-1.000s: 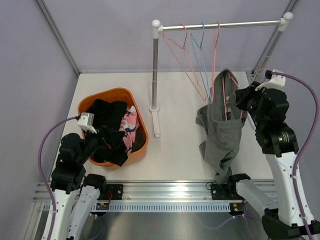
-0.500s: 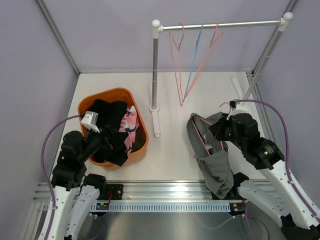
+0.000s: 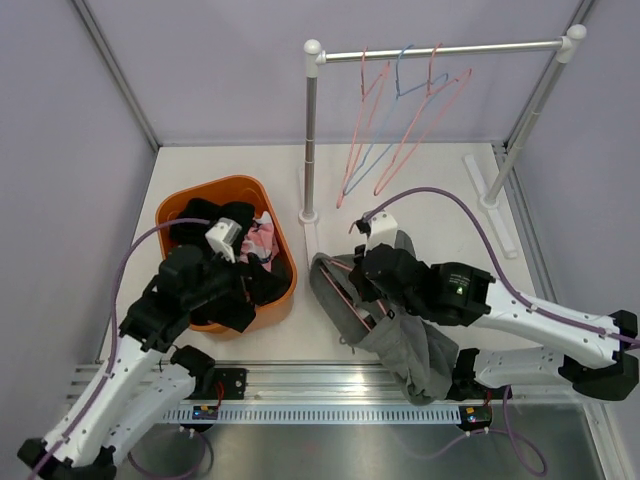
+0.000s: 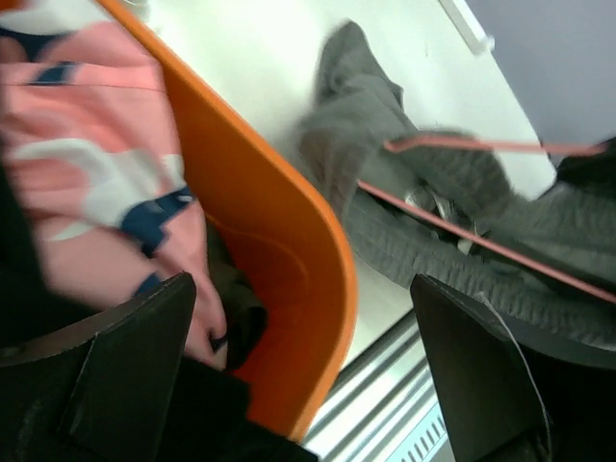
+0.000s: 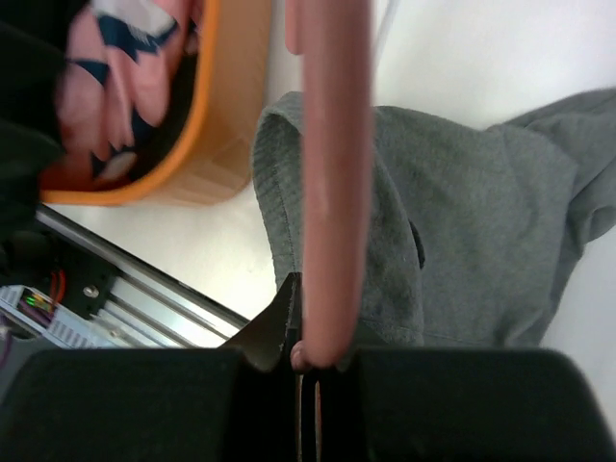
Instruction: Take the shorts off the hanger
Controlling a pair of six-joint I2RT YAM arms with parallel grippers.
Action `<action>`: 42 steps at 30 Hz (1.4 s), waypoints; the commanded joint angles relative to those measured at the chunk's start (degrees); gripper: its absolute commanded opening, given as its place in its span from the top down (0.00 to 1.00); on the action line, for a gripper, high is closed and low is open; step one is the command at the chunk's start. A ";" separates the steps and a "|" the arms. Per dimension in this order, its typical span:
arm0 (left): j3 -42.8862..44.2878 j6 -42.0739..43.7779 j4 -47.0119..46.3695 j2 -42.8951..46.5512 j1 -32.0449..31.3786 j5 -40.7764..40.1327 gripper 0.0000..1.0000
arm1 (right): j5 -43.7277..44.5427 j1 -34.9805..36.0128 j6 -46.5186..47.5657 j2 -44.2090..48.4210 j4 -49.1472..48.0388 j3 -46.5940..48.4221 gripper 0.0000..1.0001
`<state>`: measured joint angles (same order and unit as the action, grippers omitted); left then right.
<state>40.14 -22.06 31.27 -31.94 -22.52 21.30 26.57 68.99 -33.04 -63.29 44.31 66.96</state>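
Note:
The grey shorts (image 3: 400, 340) hang on a pink hanger (image 3: 345, 292) that lies low over the table, just right of the orange basket (image 3: 215, 185). My right gripper (image 3: 365, 270) is shut on the pink hanger (image 5: 332, 144), with the grey shorts (image 5: 462, 221) draped below it. The pink printed shorts (image 3: 258, 245) and black shorts (image 3: 200, 215) lie in the basket. My left gripper (image 3: 255, 285) is open and empty over the basket's right rim (image 4: 279, 241), with the pink shorts (image 4: 87, 183) to its left and the grey shorts (image 4: 404, 192) and hanger (image 4: 481, 146) to its right.
A white clothes rack (image 3: 440, 50) stands at the back with three bare hangers (image 3: 400, 120), pink and blue, swung out to the left. Its left post and foot (image 3: 310, 215) stand between the basket and the grey shorts. The metal rail (image 3: 330, 385) runs along the near edge.
My right arm has carried the hanger with the grey shorts from the rack down and left to beside the basket. My left arm has moved right over the basket. The rack's hangers swing.

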 commanded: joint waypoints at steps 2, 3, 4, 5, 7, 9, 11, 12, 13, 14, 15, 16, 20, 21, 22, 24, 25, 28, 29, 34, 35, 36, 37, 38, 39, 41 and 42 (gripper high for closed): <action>3.00 -2.80 -6.65 -5.92 -19.41 -13.27 0.01 | 8.06 1.93 0.69 -0.52 -0.46 9.93 1.00; 3.97 -3.07 -7.35 -9.16 -23.23 -20.70 0.01 | 8.58 2.55 1.04 -0.61 0.50 10.73 1.00; 5.37 -3.16 -7.36 -11.10 -26.92 -25.04 0.01 | 8.85 2.64 1.13 -0.61 1.21 12.22 1.00; 8.61 -3.25 -7.01 -13.21 -32.44 -28.38 0.01 | 8.94 2.81 1.22 -0.52 1.56 12.67 1.00; 11.87 -3.68 -5.79 -19.28 -35.91 -37.44 0.01 | 9.12 3.43 1.48 -0.09 2.52 13.72 1.00; 15.22 -4.65 -5.86 -22.10 -37.77 -42.99 0.01 | 9.12 4.04 1.57 0.79 2.79 14.16 1.00; 15.67 -4.92 -7.61 -23.86 -38.38 -45.02 0.01 | 8.85 4.31 1.40 1.50 3.32 14.34 1.00; 15.67 -4.92 -9.45 -24.04 -38.38 -45.47 0.01 | 8.68 4.57 1.14 1.67 3.58 14.34 1.00; 15.84 -5.00 -9.99 -24.30 -38.47 -45.99 0.01 | 8.59 5.01 1.05 1.76 4.19 14.51 1.00; 15.93 -4.92 -10.34 -24.57 -38.47 -47.91 0.01 | 8.76 5.27 0.96 1.85 4.46 14.52 1.00; 16.54 -4.83 -10.17 -24.83 -38.56 -49.06 0.01 | 8.85 5.45 0.87 2.03 4.64 14.52 1.00; 16.81 -4.74 -10.00 -25.44 -38.56 -50.03 0.01 | 9.03 5.80 0.78 2.20 5.25 14.69 1.00; 17.60 -3.34 -10.52 -27.20 -38.56 -52.24 0.01 | 9.29 6.50 0.96 3.60 5.69 14.87 1.00; 17.69 -3.16 -11.22 -27.64 -38.56 -52.24 0.01 | 9.21 6.59 1.04 3.87 5.52 14.78 1.00; 17.95 -3.16 -11.40 -28.08 -38.56 -52.24 0.03 | 9.47 6.68 1.04 4.39 5.52 14.61 1.00; 18.48 -3.25 -11.23 -29.40 -38.56 -51.98 0.20 | 10.08 6.68 1.04 4.75 5.61 14.34 1.00; 18.74 -3.25 -11.14 -29.93 -38.56 -51.89 0.29 | 10.34 6.68 1.04 4.93 5.95 14.25 1.00; 20.06 -3.77 -10.61 -31.68 -38.56 -51.80 0.62 | 10.43 6.68 1.39 5.80 5.52 13.47 1.00; 20.59 -3.78 -10.53 -32.04 -38.56 -51.54 0.67 | 10.43 6.68 1.40 5.89 5.35 13.37 1.00; 22.43 -4.56 -9.21 -33.18 -38.56 -55.65 0.97 | 9.30 6.68 1.75 6.33 5.52 12.76 1.00; 23.05 -5.18 -8.51 -33.53 -38.47 -59.23 1.00 | 8.51 6.68 2.10 6.51 5.35 12.58 1.00; 25.32 -5.36 -6.50 -34.14 -38.39 -61.01 1.00 | 7.72 6.77 3.06 6.60 4.91 12.41 1.00; 26.73 -5.53 -5.44 -36.33 -37.78 -62.77 1.00 | 6.32 7.12 3.59 6.77 3.95 12.06 1.00; 28.22 -5.79 -4.21 -37.74 -37.16 -64.70 1.00 | 5.78 7.47 4.12 6.77 3.33 11.79 1.00; 30.07 -6.14 -1.15 -39.41 -36.46 -65.07 1.00 | 5.34 7.73 4.99 6.69 2.89 11.70 1.00; 34.73 -7.29 1.33 -44.05 -34.43 -65.42 1.00 | 4.81 8.26 5.26 6.25 2.71 11.88 1.00; 35.70 -7.29 2.21 -45.21 -33.91 -65.42 1.00 | 4.90 8.44 5.61 6.25 2.79 11.97 1.00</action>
<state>70.76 -27.40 31.27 -73.12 -58.81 -36.71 33.43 76.05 -28.93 -57.78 49.87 78.48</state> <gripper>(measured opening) 0.024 0.100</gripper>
